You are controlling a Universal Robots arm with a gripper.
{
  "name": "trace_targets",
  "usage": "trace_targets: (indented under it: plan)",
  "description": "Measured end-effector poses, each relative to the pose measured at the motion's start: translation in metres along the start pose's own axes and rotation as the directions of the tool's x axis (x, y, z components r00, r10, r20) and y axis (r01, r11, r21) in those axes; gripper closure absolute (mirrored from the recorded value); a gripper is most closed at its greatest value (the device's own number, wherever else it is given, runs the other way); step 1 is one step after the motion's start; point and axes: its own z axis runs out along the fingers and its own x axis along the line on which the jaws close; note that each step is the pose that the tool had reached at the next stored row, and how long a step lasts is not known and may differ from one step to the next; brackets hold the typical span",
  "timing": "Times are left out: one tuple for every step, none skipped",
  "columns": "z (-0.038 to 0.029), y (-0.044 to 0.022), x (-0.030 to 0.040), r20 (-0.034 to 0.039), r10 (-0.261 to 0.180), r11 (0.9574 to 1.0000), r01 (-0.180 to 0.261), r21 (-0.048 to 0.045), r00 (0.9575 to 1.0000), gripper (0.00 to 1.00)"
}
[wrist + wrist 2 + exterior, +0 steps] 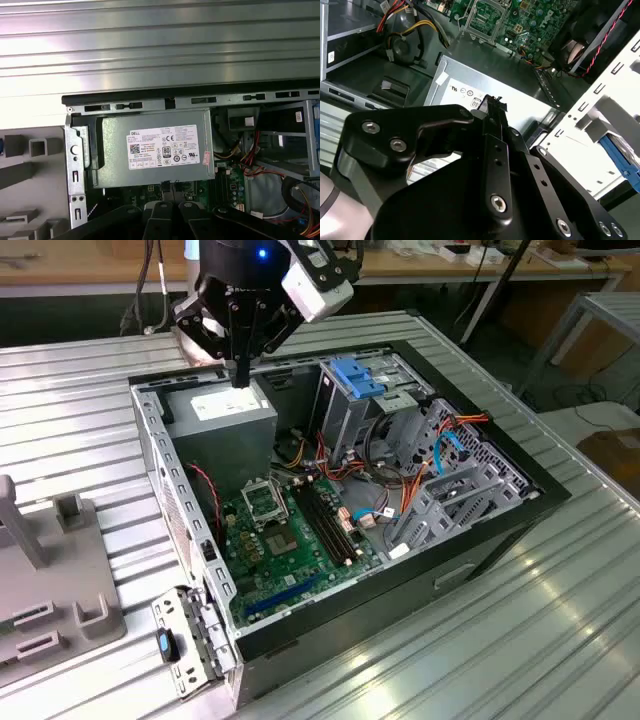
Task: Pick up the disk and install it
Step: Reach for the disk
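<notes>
My gripper (pixel 240 378) hangs over the far left corner of the open computer case (pixel 500 530), just above the grey power supply (pixel 225 420). Its fingers stand pressed together with nothing between them, as both wrist views show at the gripper (pixel 494 102) (pixel 168 192). A bright blue edge beside a grey piece, which looks like the disk (pixel 620 160), lies outside the case beyond its pale perforated wall (pixel 590 115); most of it is cut off. The blue-topped drive cage (pixel 355 385) stands upright at the back of the case.
The motherboard (pixel 290 530) covers the case floor, with loose coloured cables (pixel 400 490) to the exterior view's right. A grey fixture with posts (pixel 60 580) sits outside the case on the ribbed metal table (pixel 520 640). A metal bracket with a blue latch (pixel 185 640) juts from the near corner.
</notes>
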Motion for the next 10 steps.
trace_targets:
  plan:
    - [0.0,0.0,0.0,0.0,0.0,1.0,0.0,0.0001,1.0,0.89]
    - [0.0,0.0,0.0,0.0,0.0,1.0,0.0,0.0,1.0,0.89]
    - [0.0,0.0,0.0,0.0,0.0,1.0,0.0,0.0,1.0,0.89]
    - [0.0,0.0,0.0,0.0,0.0,1.0,0.0,0.0,1.0,0.89]
    - [0.0,0.0,0.0,0.0,0.0,1.0,0.0,0.0,1.0,0.89]
    - [0.0,0.0,0.0,0.0,0.0,1.0,0.0,0.0,1.0,0.89]
    - [0.0,0.0,0.0,0.0,0.0,1.0,0.0,0.0,1.0,0.89]
    - [0.0,0.0,0.0,0.0,0.0,1.0,0.0,0.0,1.0,0.89]
    - [0.0,0.0,0.0,0.0,0.0,1.0,0.0,0.0,1.0,0.89]
    - [0.0,0.0,0.0,0.0,0.0,1.0,0.0,0.0,1.0,0.89]
